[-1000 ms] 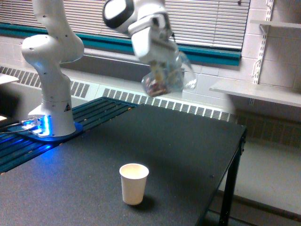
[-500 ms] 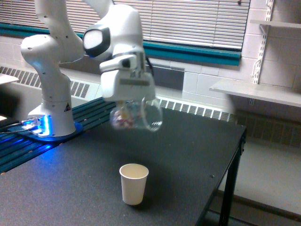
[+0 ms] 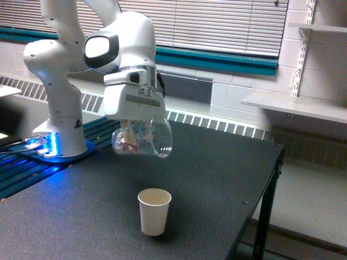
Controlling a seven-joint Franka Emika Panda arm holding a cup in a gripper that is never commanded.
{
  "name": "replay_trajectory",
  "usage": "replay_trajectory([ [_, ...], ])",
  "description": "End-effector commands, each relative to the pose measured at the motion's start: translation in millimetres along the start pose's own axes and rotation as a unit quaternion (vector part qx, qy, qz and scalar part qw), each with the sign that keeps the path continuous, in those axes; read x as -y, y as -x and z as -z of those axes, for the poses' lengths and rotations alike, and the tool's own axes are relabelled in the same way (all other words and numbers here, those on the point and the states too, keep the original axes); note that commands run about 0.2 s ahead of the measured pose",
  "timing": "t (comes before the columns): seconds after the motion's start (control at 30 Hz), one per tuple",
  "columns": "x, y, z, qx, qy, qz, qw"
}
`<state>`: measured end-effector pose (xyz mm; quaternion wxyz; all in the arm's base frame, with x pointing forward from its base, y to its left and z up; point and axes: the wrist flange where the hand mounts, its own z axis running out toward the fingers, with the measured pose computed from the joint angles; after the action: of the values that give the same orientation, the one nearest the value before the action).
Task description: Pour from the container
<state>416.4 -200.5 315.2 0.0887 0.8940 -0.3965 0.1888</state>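
Swinging down and toward the exterior view's left across the last second, the gripper (image 3: 140,120) has brought the container (image 3: 143,138) from high up near the window blinds (image 3: 227,24) to a spot low over the black table (image 3: 206,173), and the move is now much smaller from one frame to the next, which suggests the arm is settling into its pouring position. The container hangs clear of the table, clamped between the fingers, which close on its wall from behind, the gripper pointing nearly level; it lies tipped almost on its side, with its wide mouth turned to the exterior view's right and slightly downward. The reddish-brown and pale bits sit heaped at its closed end, on the view's left, so nothing has spilled as far as can be seen. The paper cup (image 3: 154,210) stands upright on the table in the same place as before, below the container and a little to the view's right of it, well apart from it in height. That puts the mouth of the container roughly above the cup's open top, though depth cannot be judged from this one view. By my reading, the approach is nearly done and the pour proper has not begun: more tilt would be needed before the bits slide out.
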Motion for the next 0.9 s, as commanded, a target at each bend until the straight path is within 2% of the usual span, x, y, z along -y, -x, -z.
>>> replay_trajectory([
  [0.03,-10.3,16.7,-10.8,0.013,0.011,-0.022,0.9996],
  [0.23,-15.3,27.2,-19.4,0.022,0.025,-0.018,0.9993],
  [0.6,-15.5,25.3,-24.7,0.019,0.053,-0.008,0.9984],
  [0.9,-13.7,30.2,-36.0,0.028,0.078,-0.001,0.9965],
])
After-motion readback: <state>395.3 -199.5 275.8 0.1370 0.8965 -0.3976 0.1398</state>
